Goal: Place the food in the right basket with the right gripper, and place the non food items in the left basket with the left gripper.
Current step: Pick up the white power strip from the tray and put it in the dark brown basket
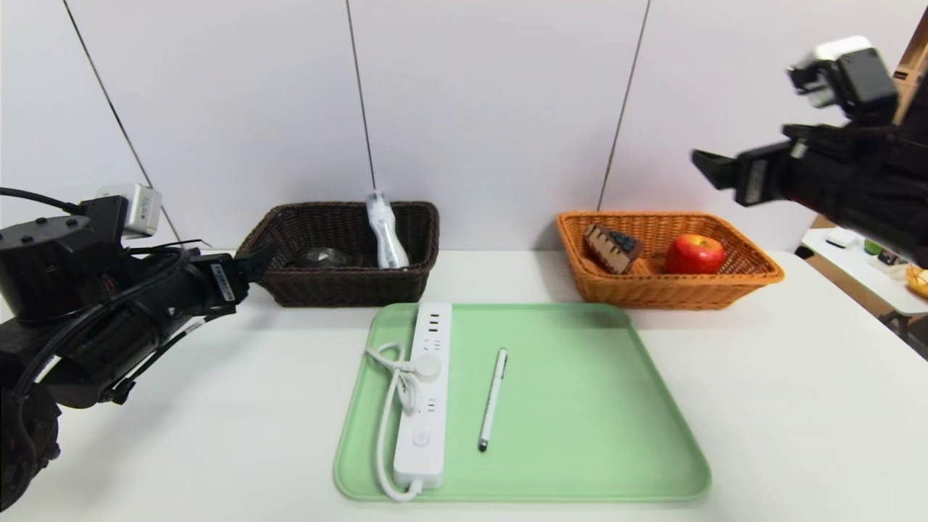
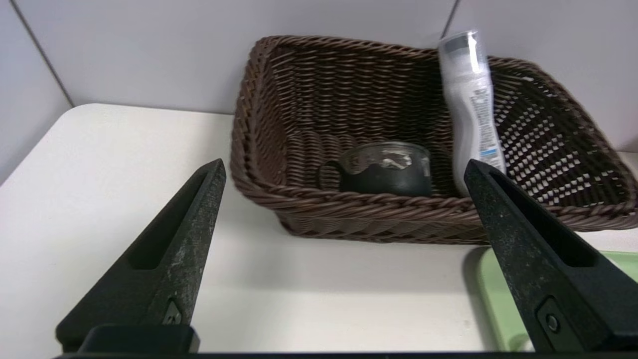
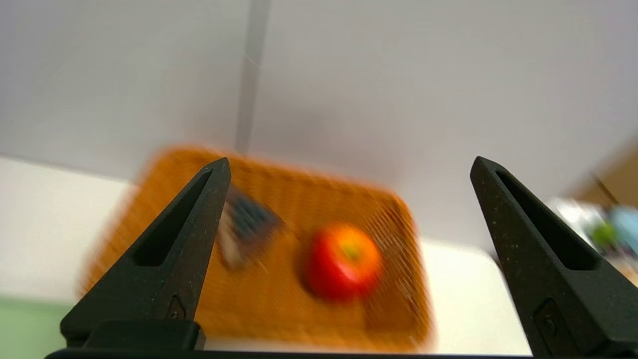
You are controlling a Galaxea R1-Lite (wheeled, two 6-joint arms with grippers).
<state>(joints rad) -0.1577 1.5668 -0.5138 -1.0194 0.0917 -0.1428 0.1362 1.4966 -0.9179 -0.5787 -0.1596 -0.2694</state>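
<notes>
A white power strip (image 1: 423,391) with its cord and a white pen (image 1: 493,399) lie on the green tray (image 1: 594,406). The dark brown left basket (image 1: 348,286) holds a white bottle (image 1: 385,230) and a glass cup (image 1: 324,257); they also show in the left wrist view, bottle (image 2: 471,104) and cup (image 2: 386,169). The orange right basket (image 1: 674,286) holds a red apple (image 1: 694,254) and a cake slice (image 1: 611,248). My left gripper (image 1: 255,262) is open and empty, just left of the brown basket (image 2: 389,214). My right gripper (image 1: 714,170) is open and empty, high above the orange basket (image 3: 279,309).
The white table (image 1: 797,406) runs to a white wall close behind the baskets. A side table with small items (image 1: 877,254) stands at the far right past the table's edge.
</notes>
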